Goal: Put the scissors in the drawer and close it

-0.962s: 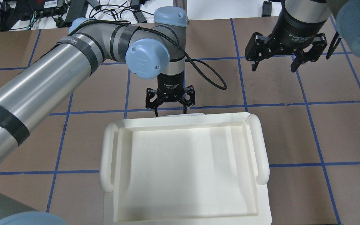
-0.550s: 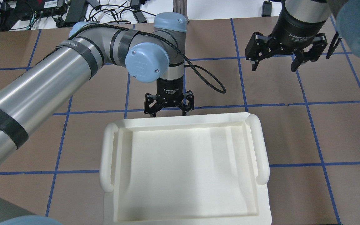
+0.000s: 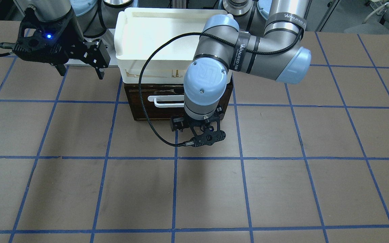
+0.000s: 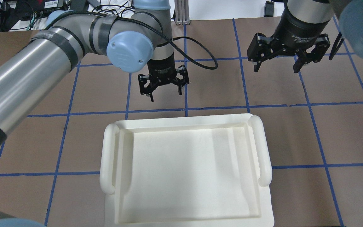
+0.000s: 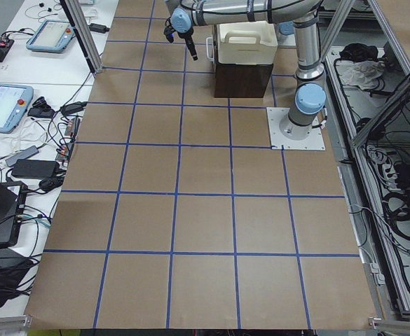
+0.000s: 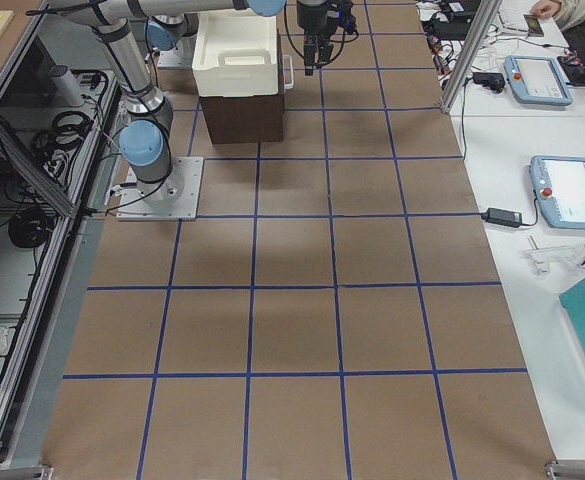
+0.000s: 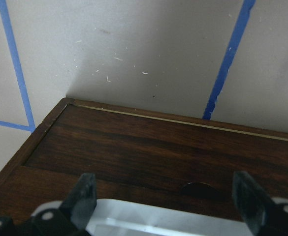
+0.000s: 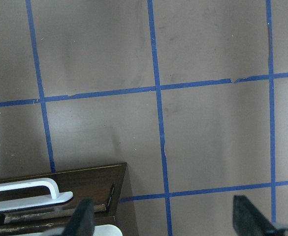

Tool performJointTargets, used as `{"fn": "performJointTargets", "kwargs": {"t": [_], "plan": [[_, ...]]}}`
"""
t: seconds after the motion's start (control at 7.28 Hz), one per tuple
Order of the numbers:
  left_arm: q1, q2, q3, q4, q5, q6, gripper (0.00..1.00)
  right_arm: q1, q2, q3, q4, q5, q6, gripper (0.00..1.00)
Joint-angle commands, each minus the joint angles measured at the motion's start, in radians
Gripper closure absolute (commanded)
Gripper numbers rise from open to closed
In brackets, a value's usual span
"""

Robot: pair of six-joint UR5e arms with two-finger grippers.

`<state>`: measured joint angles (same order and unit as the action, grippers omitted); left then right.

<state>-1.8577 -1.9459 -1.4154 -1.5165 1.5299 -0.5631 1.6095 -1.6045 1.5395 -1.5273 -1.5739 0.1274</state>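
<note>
The left claw is being held wide open, empty, just in front of the drawer. The right claw is being held open over the desk, gripping nothing.

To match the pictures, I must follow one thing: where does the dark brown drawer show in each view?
Front-facing: drawer at upper centre, under the white tray.
Overhead: hidden beneath the tray.
Exterior left: drawer, a dark block at top centre.
Exterior right: drawer, a dark block at top, left of centre.
Left wrist: drawer fills the lower half.
Right wrist: drawer in the bottom-left corner.
Shared landmark: the white tray on top, in all four exterior views.
</note>
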Motion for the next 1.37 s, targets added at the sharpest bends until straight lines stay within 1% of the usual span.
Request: {"fn": "performJointTargets", "kwargs": {"t": [0.0, 0.14, 0.27, 0.41, 0.69, 0.82, 0.96, 1.1, 1.24], "plan": [[0.032, 0.141, 0.021, -0.01, 0.117, 0.005, 0.0, 0.0, 0.001, 0.001, 0.004, 0.0, 0.0, 0.0], [0.058, 0.204, 0.003, -0.016, 0.119, 0.064, 0.0, 0.001, 0.0, 0.001, 0.004, 0.0, 0.0, 0.0], [0.087, 0.272, -0.013, -0.077, 0.118, 0.201, 0.0, 0.001, 0.0, 0.001, 0.007, -0.002, 0.0, 0.0], [0.112, 0.333, -0.036, -0.088, 0.115, 0.256, 0.0, 0.001, 0.001, 0.001, 0.007, -0.002, 0.0, 0.0], [0.156, 0.433, -0.138, -0.091, 0.118, 0.314, 0.0, 0.0, 0.001, 0.001, 0.006, -0.002, -0.002, 0.0], [0.184, 0.447, -0.175, -0.046, 0.115, 0.324, 0.0, 0.001, 0.002, 0.001, 0.006, -0.002, -0.002, 0.0], [0.214, 0.423, -0.171, 0.042, 0.11, 0.345, 0.0, 0.0, 0.002, 0.001, 0.004, -0.002, -0.002, 0.0], [0.231, 0.409, -0.139, 0.041, 0.077, 0.354, 0.0, 0.0, 0.002, 0.001, 0.004, -0.002, -0.002, 0.0], [0.233, 0.389, -0.114, 0.035, 0.063, 0.356, 0.0, 0.0, 0.0, 0.002, 0.004, -0.002, -0.002, 0.0]]}}
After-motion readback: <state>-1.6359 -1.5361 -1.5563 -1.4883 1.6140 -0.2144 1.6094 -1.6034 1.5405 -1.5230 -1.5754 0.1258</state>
